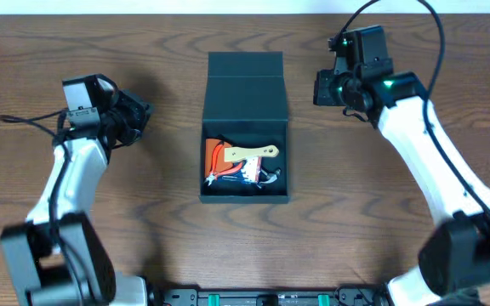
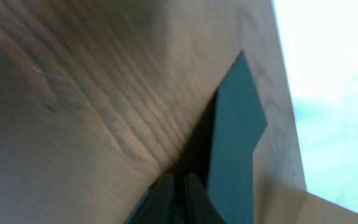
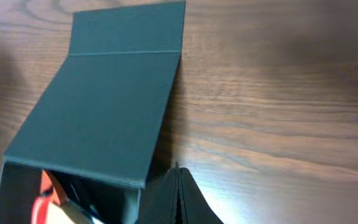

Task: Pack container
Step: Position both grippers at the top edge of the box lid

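The container is a matte black box in the middle of the table, its flap lid swung open toward the far side. Inside lie an orange-handled tool, a wooden-handled tool and a dark packet. My left gripper hovers to the left of the box, shut and holding nothing. My right gripper sits to the right of the lid, also shut and holding nothing. In the left wrist view the fingers are pressed together, with the container's lid just beyond them.
Bare wooden table surrounds the box on all sides. The table's far edge and a pale surface beyond it show in the left wrist view. Both arm bases stand at the near edge.
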`<state>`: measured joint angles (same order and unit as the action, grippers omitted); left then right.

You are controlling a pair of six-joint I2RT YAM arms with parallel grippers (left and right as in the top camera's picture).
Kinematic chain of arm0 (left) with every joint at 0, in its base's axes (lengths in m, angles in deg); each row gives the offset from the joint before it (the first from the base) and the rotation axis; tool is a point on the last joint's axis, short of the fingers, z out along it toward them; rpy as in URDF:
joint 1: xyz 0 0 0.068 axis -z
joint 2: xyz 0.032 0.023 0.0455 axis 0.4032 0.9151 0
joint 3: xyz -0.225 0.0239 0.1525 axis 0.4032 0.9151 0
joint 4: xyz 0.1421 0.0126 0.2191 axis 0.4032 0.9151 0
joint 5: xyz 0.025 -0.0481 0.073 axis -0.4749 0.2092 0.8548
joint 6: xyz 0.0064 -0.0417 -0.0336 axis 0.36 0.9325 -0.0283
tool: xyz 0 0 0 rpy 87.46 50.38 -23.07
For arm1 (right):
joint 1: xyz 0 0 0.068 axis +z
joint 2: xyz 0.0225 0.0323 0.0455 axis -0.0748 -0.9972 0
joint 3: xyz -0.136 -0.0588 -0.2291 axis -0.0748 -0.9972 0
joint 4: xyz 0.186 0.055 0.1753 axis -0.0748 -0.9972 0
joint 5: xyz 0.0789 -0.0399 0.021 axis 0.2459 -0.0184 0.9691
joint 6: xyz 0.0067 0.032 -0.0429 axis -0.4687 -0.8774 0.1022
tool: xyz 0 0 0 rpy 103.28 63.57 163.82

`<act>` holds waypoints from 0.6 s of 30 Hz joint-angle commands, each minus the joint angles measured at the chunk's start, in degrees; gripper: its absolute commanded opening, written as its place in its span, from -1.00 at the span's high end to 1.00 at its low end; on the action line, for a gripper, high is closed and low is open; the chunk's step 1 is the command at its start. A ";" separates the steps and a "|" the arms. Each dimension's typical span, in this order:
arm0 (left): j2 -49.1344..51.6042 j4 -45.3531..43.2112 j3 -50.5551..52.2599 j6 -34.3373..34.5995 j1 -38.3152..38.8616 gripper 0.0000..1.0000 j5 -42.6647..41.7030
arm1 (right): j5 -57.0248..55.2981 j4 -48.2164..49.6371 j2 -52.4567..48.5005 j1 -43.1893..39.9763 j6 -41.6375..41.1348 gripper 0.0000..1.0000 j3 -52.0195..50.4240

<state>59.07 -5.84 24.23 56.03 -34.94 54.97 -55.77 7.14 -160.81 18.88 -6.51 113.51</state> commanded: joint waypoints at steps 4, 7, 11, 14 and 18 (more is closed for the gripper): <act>10.40 -5.33 -0.46 6.54 -0.46 0.88 -9.81 | 7.50 2.38 -8.02 -2.05 -9.20 0.97 0.74; 13.86 -7.69 -0.46 8.52 -0.44 0.89 -12.83 | 8.87 2.34 -11.91 -2.40 -11.13 0.97 0.74; 16.48 -8.50 -0.57 9.79 -0.13 0.89 -15.10 | 11.37 2.47 -16.06 -2.62 -14.01 0.97 0.74; 17.66 -8.52 -0.74 10.08 0.63 0.89 -15.65 | 13.31 3.15 -18.67 -2.62 -15.41 0.98 0.74; 18.56 -8.68 -1.49 10.10 2.64 0.88 -15.65 | 15.91 4.31 -21.49 -2.56 -16.96 0.97 0.74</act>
<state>76.31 -14.28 24.23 65.43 -33.82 40.88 -43.58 10.81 -180.61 16.74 -20.57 113.51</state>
